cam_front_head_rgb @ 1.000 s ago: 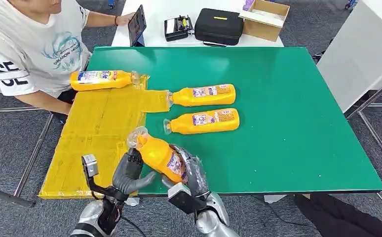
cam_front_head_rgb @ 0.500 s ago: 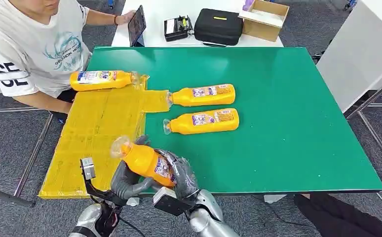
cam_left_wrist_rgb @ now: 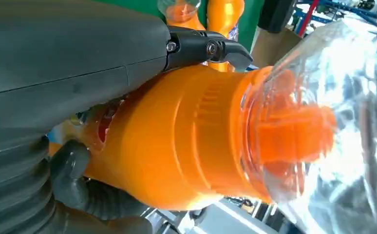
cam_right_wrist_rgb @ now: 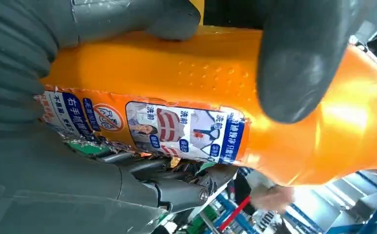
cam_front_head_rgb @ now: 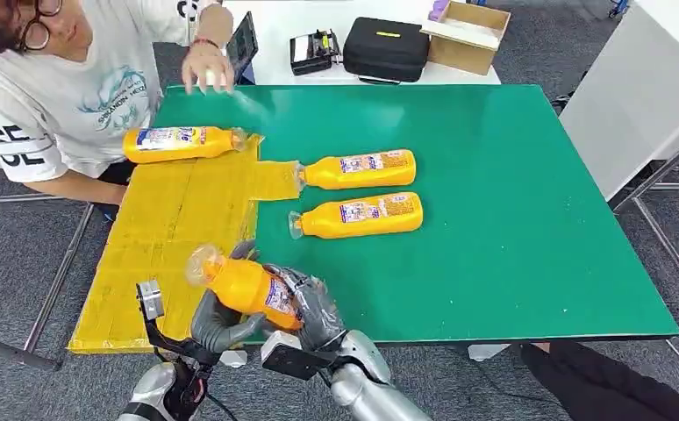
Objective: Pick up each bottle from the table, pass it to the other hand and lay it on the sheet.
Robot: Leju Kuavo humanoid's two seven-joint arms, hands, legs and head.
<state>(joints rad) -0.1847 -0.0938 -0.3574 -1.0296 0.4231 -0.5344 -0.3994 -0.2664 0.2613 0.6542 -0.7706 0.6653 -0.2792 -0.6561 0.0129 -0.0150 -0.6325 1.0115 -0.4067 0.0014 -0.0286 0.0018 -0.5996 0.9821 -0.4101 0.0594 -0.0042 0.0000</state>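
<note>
Our left hand and right hand both grip the bottle; an early release could drop it off the table.

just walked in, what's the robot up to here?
Mid-handover. Both the left robot hand and the right robot hand grip one orange bottle at the table's near edge, beside the yellow sheet. One bottle already lies at the sheet's far end; two more lie on the green table. A person sits at the far left corner.
</note>
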